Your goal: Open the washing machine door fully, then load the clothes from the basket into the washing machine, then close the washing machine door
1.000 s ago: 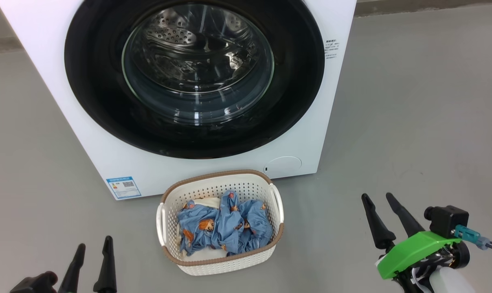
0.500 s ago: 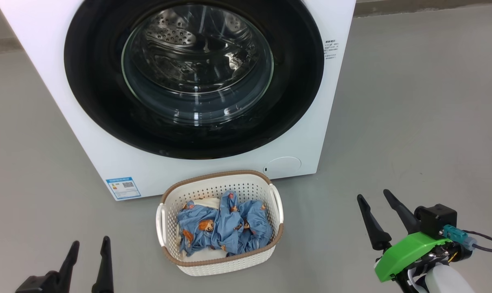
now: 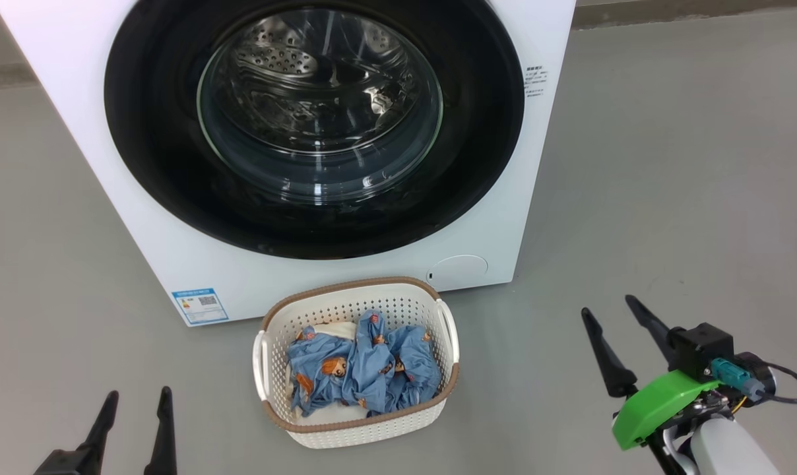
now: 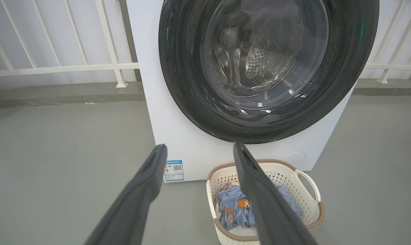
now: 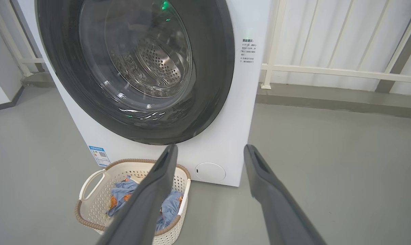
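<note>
The white washing machine [image 3: 478, 218] stands straight ahead with its round black-ringed door [image 3: 154, 158] shut against the front. On the floor before it sits the cream basket [image 3: 346, 293] holding the clothes [image 3: 362, 369], blue bear-print fabric over a cream piece. My left gripper [image 3: 138, 396] is open and empty at the lower left, well left of the basket. Open and empty too, my right gripper [image 3: 609, 307] hovers at the lower right, to the right of the basket. The door [image 4: 185, 85] and the basket [image 4: 307, 182] also appear beyond the left fingers; the right wrist view has the door [image 5: 219, 68] and the clothes [image 5: 122, 194].
Grey floor [image 3: 669, 165] spreads to the right and left of the machine. A white railing [image 5: 328, 71] and a low kerb run behind it. A blue sticker [image 3: 199, 305] and a round service flap [image 3: 459, 270] mark the machine's lower front.
My left gripper has shifted slightly left in the head view. My right gripper has risen a little and tilted. The door, basket and clothes have not moved.
</note>
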{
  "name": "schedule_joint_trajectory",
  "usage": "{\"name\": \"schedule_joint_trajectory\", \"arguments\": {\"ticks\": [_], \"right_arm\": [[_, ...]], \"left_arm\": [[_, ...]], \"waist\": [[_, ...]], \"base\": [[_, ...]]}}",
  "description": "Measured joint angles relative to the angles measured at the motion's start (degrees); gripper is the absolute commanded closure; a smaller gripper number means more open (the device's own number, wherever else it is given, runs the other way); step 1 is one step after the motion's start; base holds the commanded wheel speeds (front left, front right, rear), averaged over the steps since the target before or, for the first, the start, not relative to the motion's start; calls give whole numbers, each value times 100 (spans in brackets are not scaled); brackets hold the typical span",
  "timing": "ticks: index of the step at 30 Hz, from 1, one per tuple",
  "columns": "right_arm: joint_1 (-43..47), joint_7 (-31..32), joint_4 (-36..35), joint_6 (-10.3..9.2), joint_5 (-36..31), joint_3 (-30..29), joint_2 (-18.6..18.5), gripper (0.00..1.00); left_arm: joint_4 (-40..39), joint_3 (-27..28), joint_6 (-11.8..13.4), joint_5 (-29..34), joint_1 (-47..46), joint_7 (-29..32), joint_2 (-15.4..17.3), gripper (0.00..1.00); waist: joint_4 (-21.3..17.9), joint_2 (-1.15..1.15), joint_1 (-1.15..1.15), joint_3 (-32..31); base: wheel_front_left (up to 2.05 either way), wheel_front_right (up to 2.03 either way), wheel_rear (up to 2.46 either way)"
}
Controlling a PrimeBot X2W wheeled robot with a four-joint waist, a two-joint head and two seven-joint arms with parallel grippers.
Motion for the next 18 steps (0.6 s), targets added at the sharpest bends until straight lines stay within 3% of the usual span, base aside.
{"name": "schedule_joint_trajectory", "arguments": {"ticks": [18], "right_arm": [[-58, 0, 0, 1, -475, -1004, 455, 0]], "left_arm": [[78, 410, 8, 176, -2, 0, -186, 0]], "waist": [[-15, 0, 0, -3]], "base": [[0, 0, 0]]}}
